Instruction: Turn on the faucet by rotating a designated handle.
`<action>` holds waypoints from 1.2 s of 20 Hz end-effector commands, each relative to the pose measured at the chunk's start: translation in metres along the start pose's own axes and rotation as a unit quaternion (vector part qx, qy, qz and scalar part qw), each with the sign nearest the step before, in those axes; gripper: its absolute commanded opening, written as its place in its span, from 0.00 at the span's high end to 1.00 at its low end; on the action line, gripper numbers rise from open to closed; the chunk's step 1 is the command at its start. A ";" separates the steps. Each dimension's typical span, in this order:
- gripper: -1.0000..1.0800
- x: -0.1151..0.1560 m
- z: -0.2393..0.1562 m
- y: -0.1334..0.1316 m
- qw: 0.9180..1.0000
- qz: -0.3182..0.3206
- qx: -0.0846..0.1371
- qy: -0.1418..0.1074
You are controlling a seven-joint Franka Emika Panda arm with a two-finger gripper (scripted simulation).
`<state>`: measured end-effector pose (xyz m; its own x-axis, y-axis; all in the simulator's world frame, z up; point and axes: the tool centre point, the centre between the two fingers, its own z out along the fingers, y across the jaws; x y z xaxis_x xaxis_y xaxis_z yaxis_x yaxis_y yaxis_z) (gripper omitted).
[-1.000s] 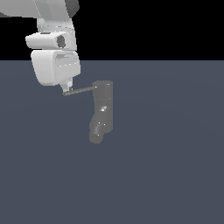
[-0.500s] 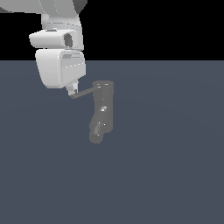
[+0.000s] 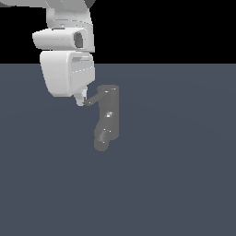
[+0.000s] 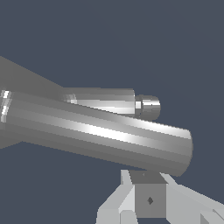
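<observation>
The faucet (image 3: 109,115) is a dull-grey upright cylinder with a stubby spout (image 3: 102,138) at its lower end. The handle (image 3: 94,98) is a thin grey rod sticking out from the faucet's top toward the exterior view's left. My gripper (image 3: 80,101) hangs from the white hand, and its tips touch the handle's free end. In the wrist view the handle (image 4: 100,133) fills the middle as a thick bar, with the spout (image 4: 146,107) behind it. My gripper (image 4: 148,194) sits just beside the bar, fingers together and holding nothing.
The white robot arm (image 3: 67,55) stands above and to the exterior view's left of the faucet. A flat dark blue-grey floor (image 3: 175,175) surrounds the faucet, with a black background above it.
The gripper has moved toward the exterior view's right, staying against the handle's tip. The handle has swung with it and now looks shorter and closer to the faucet body.
</observation>
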<state>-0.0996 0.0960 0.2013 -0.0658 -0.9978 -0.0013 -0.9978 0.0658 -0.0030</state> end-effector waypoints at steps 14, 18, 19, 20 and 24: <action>1.00 0.073 0.000 0.002 1.000 0.001 -0.001 0.001; 1.00 0.097 0.000 0.002 1.000 0.001 -0.001 0.001; 1.00 0.103 0.000 0.002 1.000 0.001 -0.001 0.001; 1.00 0.109 0.000 0.002 1.000 0.002 -0.001 0.001; 1.00 0.099 0.000 -0.001 1.000 -0.012 -0.001 0.001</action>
<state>-0.1067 -0.0008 0.2013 -0.0421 -0.9991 0.0003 -0.9991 0.0421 -0.0019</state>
